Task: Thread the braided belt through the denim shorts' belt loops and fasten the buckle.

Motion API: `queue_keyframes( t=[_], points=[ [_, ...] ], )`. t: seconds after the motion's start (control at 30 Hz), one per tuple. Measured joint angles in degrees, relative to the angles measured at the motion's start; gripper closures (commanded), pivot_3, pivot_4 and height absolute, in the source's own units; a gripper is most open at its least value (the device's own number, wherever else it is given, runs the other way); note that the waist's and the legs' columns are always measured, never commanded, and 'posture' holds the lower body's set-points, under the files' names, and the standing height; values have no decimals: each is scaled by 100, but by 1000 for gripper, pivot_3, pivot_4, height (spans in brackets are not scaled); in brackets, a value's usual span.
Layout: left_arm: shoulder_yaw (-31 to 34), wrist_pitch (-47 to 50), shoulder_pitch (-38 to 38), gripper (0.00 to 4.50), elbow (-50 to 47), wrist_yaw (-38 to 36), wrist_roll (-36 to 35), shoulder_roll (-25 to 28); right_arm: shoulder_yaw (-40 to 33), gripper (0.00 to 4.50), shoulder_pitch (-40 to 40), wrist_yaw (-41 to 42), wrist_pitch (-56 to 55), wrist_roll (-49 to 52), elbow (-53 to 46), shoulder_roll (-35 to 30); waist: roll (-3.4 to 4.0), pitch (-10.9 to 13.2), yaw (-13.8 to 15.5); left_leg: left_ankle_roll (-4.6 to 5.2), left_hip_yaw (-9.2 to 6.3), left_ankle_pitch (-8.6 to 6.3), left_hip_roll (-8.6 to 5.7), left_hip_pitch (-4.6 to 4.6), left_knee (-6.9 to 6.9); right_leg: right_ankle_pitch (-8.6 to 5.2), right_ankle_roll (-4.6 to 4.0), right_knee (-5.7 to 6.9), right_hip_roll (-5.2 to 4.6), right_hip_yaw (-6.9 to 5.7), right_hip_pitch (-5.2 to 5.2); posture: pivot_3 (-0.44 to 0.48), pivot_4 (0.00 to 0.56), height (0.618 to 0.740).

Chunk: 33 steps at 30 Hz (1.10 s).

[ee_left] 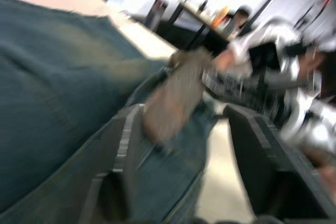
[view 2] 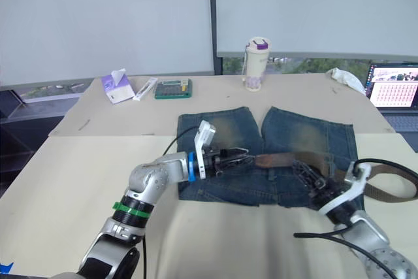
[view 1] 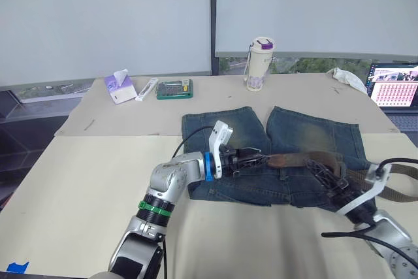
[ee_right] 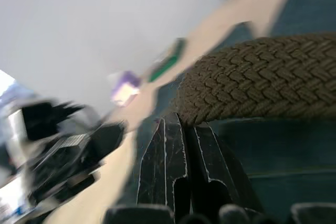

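On the waistband of the denim shorts (view 1: 261, 161), the left gripper (view 1: 256, 159) lies level, fingers spread about the braided belt (view 1: 297, 159) end; the right gripper (view 1: 325, 173), angled up-left, has fingers closed on the belt. The belt runs rightward off the shorts. No legible writing.

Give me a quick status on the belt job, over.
Left gripper open around braided belt end at denim shorts waistband. Right gripper shut on the belt. Belt lies along the waistband, tail off right. Nothing in the way.
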Motion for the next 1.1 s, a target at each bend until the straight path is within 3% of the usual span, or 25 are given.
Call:
queue_keyframes(
  t=[0.07,0.63,1.1],
  points=[
    [-70,-139,112,79,-86,-208,46,137,-138,4500,57,-134,49,94,129,-93,0,0,1,0,0,0,1,-2,-1,0,0,1,0,0,0,0,150,740],
    [-409,-754,248,79,-251,-616,487,403,-275,4500,151,-787,237,321,608,-95,1,0,-1,1,3,0,1,-6,-1,-2,2,1,0,1,6,0,150,740],
    [-369,-621,277,79,46,-288,637,433,482,4500,-404,-513,386,242,612,65,2,0,-94,1,3,0,11,-2,-9,-2,1,3,10,2,6,0,150,740]
  ],
)
